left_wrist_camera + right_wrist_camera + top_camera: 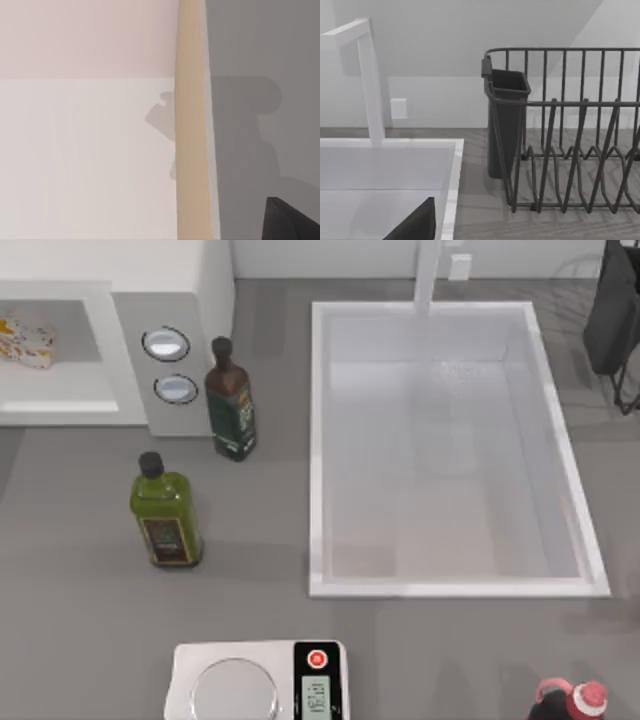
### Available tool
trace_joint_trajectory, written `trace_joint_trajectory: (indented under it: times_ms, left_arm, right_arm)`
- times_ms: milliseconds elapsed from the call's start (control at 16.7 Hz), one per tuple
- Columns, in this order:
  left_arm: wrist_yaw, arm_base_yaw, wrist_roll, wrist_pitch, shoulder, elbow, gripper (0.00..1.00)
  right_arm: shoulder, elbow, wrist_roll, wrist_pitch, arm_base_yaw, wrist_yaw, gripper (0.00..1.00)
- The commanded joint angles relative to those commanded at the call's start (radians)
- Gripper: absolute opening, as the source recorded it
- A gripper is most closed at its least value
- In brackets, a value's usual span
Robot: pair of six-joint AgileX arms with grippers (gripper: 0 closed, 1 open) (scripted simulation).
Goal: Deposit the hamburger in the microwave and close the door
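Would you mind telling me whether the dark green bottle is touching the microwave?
Cannot tell. In the top view the dark green bottle stands right beside the microwave by its knob panel, with no plain gap or contact visible between them.

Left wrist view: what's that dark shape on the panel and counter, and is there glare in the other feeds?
Left wrist view: a soft grey shadow falls across the pale panel left of a tan upright edge and the grey counter right of it. Top view: even light, the sink looks washed-out white. Right wrist view: no glare, the dish rack throws faint shadows on the counter.

Cream hamburger (25,342), white microwave (170,300), green bottles (166,512).
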Motion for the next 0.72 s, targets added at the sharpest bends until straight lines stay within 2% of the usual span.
trace_joint_trajectory:
  times_ms: [180, 480, 720]
  left_arm:
    - [0.0, 0.005, 0.003, 0.076, 0.028, -0.057, 0.0]
    - [-0.002, 0.0, 0.0, 0.079, 0.02, -0.064, 0.0]
    - [-0.037, -0.072, -0.074, 0.141, -0.084, -0.176, 0.0]
  right_arm:
    - [0.0, 0.0, 0.0, 0.0, 0.0, 0.0, 1.0]
    - [0.0, 0.0, 0.0, 0.0, 0.0, 0.0, 1.0]
    - [0.0, 0.0, 0.0, 0.0, 0.0, 0.0, 1.0]
